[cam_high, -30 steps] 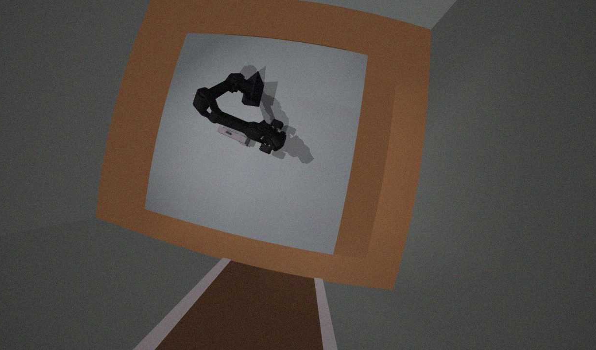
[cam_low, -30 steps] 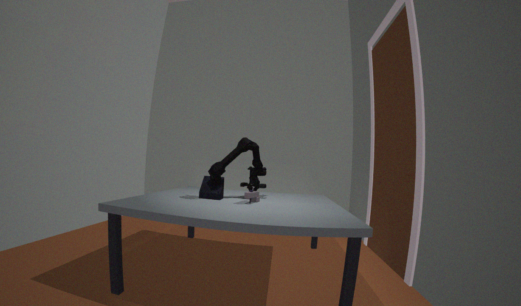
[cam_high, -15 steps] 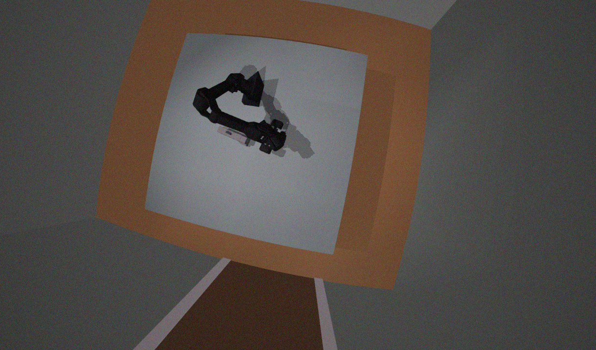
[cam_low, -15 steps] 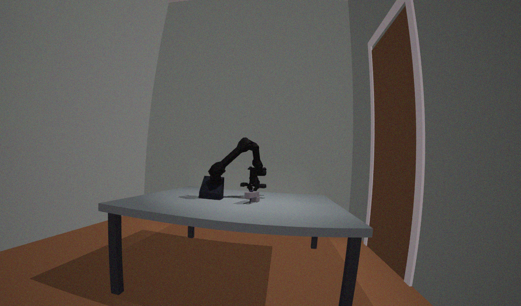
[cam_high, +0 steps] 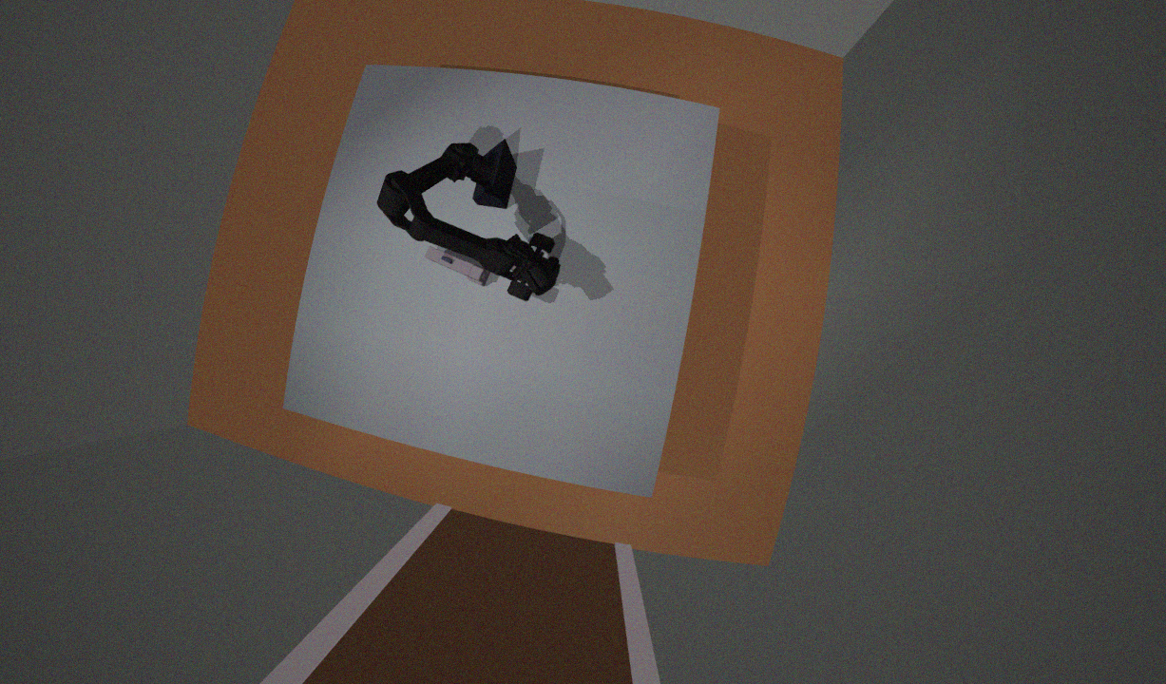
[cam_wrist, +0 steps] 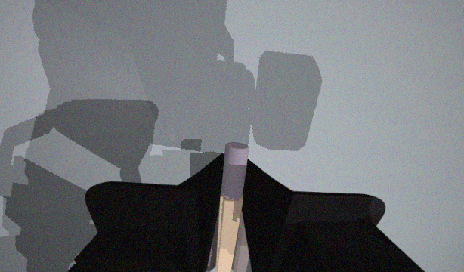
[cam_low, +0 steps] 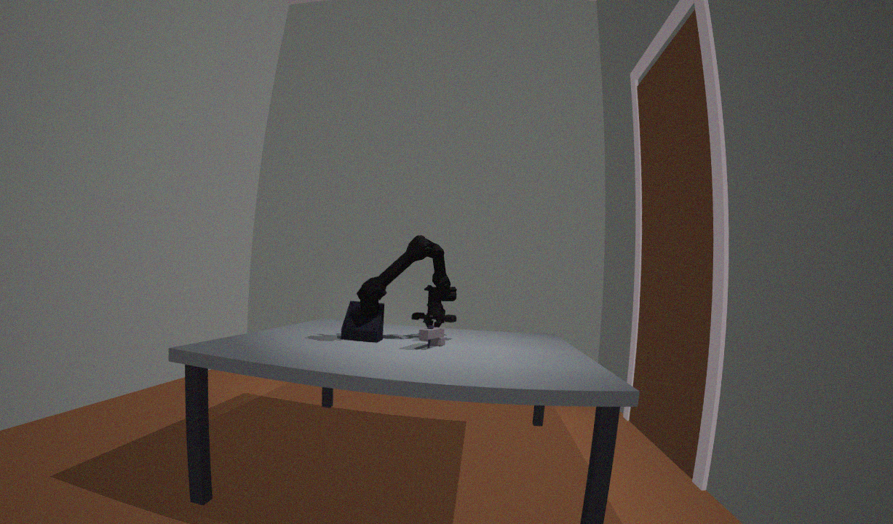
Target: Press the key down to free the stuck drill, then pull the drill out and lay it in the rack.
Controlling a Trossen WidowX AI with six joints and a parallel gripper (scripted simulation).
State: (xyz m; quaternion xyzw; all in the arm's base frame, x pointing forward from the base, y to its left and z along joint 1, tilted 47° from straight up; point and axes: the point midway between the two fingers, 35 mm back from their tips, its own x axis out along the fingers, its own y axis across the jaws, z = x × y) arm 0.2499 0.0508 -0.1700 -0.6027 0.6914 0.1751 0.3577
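pale drill (cam_wrist: 233,177) in black claw (cam_wrist: 232,196)

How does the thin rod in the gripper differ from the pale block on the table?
The drill is a slim round rod, lilac at the tip and tan lower down; the block is low and boxy. The drill is clamped in the gripper; the block rests on the table. Both are pale.

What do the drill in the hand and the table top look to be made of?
Drill: smooth and matte, pale lilac tip over a tan shaft, no glint; plastic or painted, hard to say. It is clamped in the black hand. Table: flat grey, matte, uniform, no grain; looks like laminate or painted board.
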